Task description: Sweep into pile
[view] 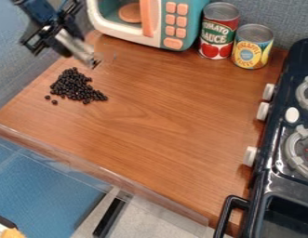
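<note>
At the upper left of the camera view hangs the black gripper [55, 36], above the counter's back left edge. It is shut on a grey, rod-like tool [77, 47] that slants down to the right, with what looks like a clear part at its lower end. Just below and left of the tool's tip lies a heap of small black beans [74, 86] on the brown wooden counter [156, 107]. The heap tapers toward the right, and a few loose beans [51, 99] lie at its lower left, apart from the rest.
A toy microwave [150, 21] stands along the back, with a tomato sauce can [218, 30] and a pineapple can [251, 46] to its right. The black toy stove [277, 181] borders the right side. A clear raised strip [100, 172] runs along the counter's front edge.
</note>
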`<state>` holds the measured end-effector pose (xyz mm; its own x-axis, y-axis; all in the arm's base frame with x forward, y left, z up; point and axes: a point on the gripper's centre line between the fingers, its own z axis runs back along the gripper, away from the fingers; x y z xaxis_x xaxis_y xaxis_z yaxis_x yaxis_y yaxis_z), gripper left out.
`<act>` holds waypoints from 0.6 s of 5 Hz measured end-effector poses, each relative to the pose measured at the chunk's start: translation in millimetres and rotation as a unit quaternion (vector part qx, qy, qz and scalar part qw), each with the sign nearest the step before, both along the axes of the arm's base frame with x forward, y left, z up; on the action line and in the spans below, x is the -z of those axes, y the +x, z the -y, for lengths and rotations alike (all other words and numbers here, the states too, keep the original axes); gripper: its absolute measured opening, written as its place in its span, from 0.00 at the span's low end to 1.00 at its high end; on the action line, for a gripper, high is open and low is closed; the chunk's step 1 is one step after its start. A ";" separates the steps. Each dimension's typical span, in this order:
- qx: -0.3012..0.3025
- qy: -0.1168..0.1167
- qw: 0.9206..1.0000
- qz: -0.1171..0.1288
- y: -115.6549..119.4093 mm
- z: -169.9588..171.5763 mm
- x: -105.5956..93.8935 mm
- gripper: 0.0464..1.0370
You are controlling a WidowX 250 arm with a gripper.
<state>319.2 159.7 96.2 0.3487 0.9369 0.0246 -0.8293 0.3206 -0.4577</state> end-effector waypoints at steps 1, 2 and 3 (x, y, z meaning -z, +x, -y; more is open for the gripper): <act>-0.004 0.021 0.999 -0.040 -29.3 -7.6 10.9 0.34; -0.003 0.030 0.997 -0.077 -50.3 -14.7 22.8 0.34; 0.007 0.049 0.993 -0.105 -65.4 -14.8 37.6 0.34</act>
